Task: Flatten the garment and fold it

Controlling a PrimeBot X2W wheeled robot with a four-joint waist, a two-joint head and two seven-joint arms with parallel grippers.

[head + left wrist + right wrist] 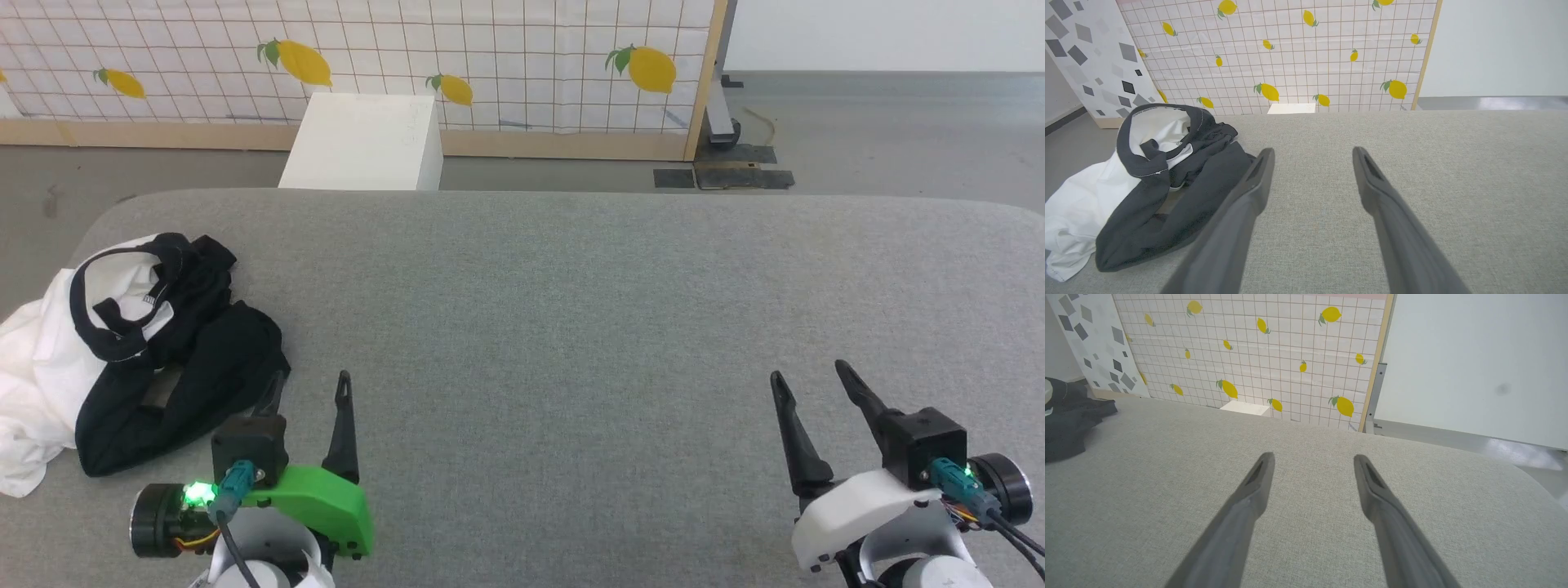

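**Condition of the work.** The garment lies bunched in a heap at the left end of the grey padded table, on the robot's left. Its white body spills outward to the table's edge. Whether any of it hangs over that edge cannot be confirmed from these views. The black sleeves are piled on the nearer side, and the black-trimmed collar gapes open on top. Nothing is flattened and no fold has begun.

**Grippers.** The left gripper hovers just beside the heap's near right edge, with its jaws spread wide and nothing between them. The right gripper stands well apart over bare table, equally wide and empty.

**Step in hand (judged).** This is the first reach for the cloth, with the left arm best placed to make it.

**Recommendations.**
- Take a readable edge, such as the collar rim or a shoulder line. The sleeve pile would likely come up several layers thick.
- Close on one layer only, approaching low and along the table.
- Draw the heap toward the table's middle before spreading it. That brings it within the right arm's reach and moves the white body away from the edge.
- Bring the right gripper across for a second hold before tensioning.

**Risk.** Lifting while cloth sits at the edge may tip the heap off the table.
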